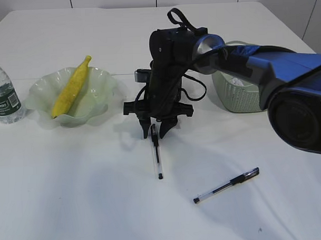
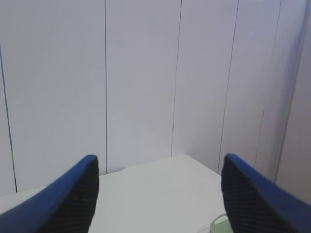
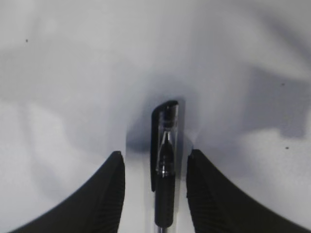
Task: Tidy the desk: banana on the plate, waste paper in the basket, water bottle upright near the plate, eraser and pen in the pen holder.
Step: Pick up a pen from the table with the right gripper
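I am positioning my right hand (image 1: 155, 132) over the capped end of a pen (image 1: 157, 151) lying on the white worktop (image 1: 73, 197). The fingers are standing apart, one on each side of the cap, with a gap showing on both sides; nothing is clamped yet. In the exterior view the pen's long axis is running from 12 to 6 o'clock, cap at 12 under the hand, tip at 6. The closing line of the fingers is crossing that axis squarely, so I judge the coming move to be a straight closure.

A second pen (image 1: 226, 185) is lying well apart at about 4 o'clock from the hand, angled toward 2 o'clock. The banana (image 1: 71, 87) is resting on the green plate (image 1: 104, 82), with the water bottle (image 1: 2, 94) upright just beside it at 9 o'clock. The basket (image 1: 231, 94) is standing behind my right arm.

The right wrist view (image 3: 155, 189) is showing the clearance beside the cap. My left hand (image 2: 158, 194) is absent from the exterior view; its own camera is showing it wide apart, empty, facing the wall.
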You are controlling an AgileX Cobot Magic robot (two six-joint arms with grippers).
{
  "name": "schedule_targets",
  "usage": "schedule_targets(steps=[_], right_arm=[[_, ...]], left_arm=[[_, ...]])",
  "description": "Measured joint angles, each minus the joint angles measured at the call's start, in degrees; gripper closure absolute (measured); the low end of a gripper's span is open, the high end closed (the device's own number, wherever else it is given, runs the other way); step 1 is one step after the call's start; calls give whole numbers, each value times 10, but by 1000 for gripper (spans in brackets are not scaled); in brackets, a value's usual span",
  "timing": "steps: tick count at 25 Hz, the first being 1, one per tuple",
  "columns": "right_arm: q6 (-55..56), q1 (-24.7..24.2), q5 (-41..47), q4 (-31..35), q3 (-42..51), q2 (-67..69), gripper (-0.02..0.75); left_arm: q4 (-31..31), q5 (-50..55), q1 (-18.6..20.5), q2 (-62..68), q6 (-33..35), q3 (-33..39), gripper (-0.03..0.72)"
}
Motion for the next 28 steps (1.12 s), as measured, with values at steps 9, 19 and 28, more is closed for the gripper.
schedule_targets(steps=[9, 19, 28], right_arm=[[-7, 0, 0, 1, 0, 0, 422], [-45, 0, 0, 4, 0, 0, 422], [-54, 0, 0, -15, 0, 0, 422]], left_arm=[[0, -1, 0, 0, -1, 0, 137], [0, -1, 0, 0, -1, 0, 137], [0, 6, 0, 0, -1, 0, 137]])
